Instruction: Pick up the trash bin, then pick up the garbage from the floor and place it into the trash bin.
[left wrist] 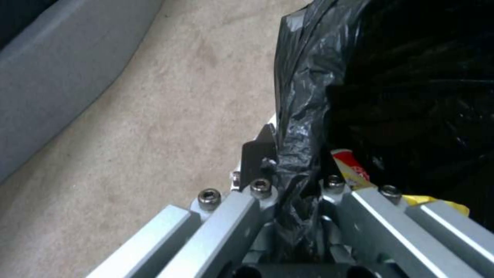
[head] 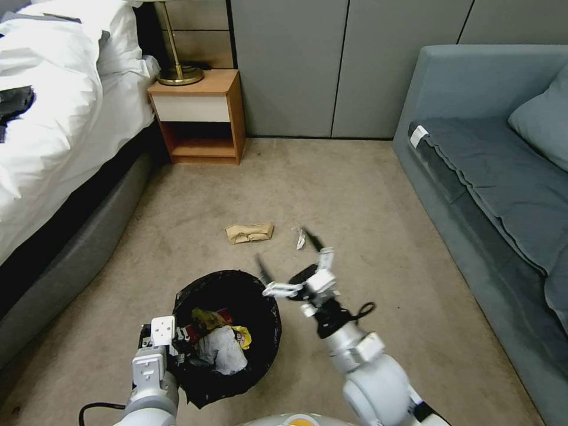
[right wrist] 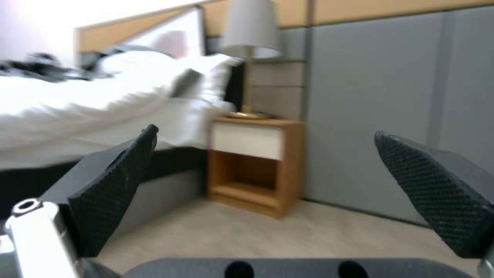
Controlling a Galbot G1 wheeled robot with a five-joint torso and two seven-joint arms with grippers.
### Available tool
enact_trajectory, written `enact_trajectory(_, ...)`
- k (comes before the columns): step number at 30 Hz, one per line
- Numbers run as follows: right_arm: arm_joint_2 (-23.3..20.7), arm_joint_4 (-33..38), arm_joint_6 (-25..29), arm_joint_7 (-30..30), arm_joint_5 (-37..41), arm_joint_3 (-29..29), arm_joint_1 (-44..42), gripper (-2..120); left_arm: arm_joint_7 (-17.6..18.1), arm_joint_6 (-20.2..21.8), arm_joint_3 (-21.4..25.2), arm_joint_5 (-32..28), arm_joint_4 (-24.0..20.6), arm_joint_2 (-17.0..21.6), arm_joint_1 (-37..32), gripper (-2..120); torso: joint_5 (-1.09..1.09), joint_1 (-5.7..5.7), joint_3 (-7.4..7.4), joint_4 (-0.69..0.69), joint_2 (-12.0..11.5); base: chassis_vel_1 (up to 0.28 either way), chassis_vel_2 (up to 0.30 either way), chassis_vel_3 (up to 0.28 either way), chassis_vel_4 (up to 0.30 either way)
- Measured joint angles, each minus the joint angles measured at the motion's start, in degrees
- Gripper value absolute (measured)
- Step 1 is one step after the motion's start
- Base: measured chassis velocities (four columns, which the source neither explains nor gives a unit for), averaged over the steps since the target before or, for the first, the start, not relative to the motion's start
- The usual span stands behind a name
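The trash bin (head: 198,288), round with a glossy black liner, hangs at the lower middle, tilted toward me. My left gripper (head: 163,338) is shut on its near-left rim; the left wrist view shows its fingers (left wrist: 257,154) pinching the liner (left wrist: 391,77). Inside lie a white tissue (head: 223,350), yellow wrappers (head: 242,336) and a red-and-white carton (left wrist: 351,170). On the carpet beyond the bin rest a brown paper bag (head: 249,232) and a small white scrap (head: 300,237). My right gripper (head: 282,243) hovers open above the carpet between bin and scrap, its pads (right wrist: 113,181) wide apart with nothing between them.
A bed (head: 53,118) with white bedding runs along the left. A wooden nightstand (head: 201,115) with a brass lamp (head: 177,72) stands at the back left. A grey sofa (head: 491,177) fills the right. Open carpet lies between them.
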State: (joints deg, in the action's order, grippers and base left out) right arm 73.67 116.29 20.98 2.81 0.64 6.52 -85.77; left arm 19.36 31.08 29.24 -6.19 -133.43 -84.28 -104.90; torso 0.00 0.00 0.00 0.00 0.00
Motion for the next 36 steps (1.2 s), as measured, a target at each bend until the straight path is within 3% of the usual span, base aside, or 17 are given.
enact_trajectory(10,1.5,-4.0,5.2,2.5,0.2,4.9,-5.8,100,0.1,0.5,0.6,-1.1,-0.3,0.3,1.0,0,0.01,0.00,0.00,0.00,0.0,0.000,0.000,0.000,0.000)
enact_trajectory(25,1.8,-5.6,5.4,1.9,0.4,5.9,-4.3,100,0.2,0.6,0.8,-1.4,-0.7,0.3,0.5,0,0.00,-0.01,0.00,0.01,0.0,0.000,0.000,0.000,0.000)
enact_trajectory(36,1.8,-5.7,5.6,1.7,0.7,6.4,-4.3,100,0.2,0.6,0.8,-1.4,-0.7,0.4,0.7,0,-0.01,-0.01,0.00,0.00,0.0,-0.163,0.159,0.170,-0.169)
